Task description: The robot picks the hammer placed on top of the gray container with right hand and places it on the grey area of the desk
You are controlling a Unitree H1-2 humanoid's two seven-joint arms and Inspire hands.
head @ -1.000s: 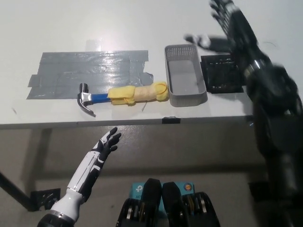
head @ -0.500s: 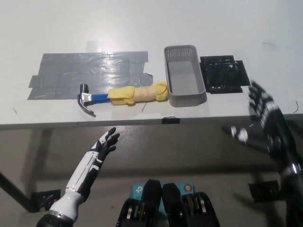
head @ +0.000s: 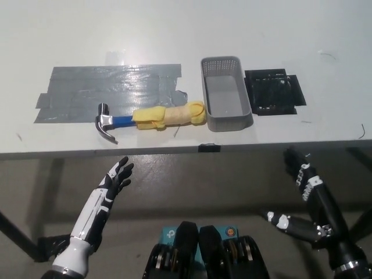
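The hammer (head: 148, 118), with a steel head, blue neck and yellow grip, lies flat on the white desk (head: 186, 35), its head at the lower edge of the grey taped area (head: 104, 90). The grip's end touches the gray container (head: 226, 100), which holds nothing. My black right hand (head: 302, 192) hangs open below the desk's front edge at lower right, far from the hammer. My white left hand (head: 115, 177) rests open below the desk at lower left.
A black square mat (head: 274, 92) lies right of the container. The desk's front edge (head: 174, 152) runs across the middle of the view, with floor beneath.
My right arm has swung down from above the container's right side to below the desk's front edge. The left hand has shifted slightly to the left. The hammer has not moved.
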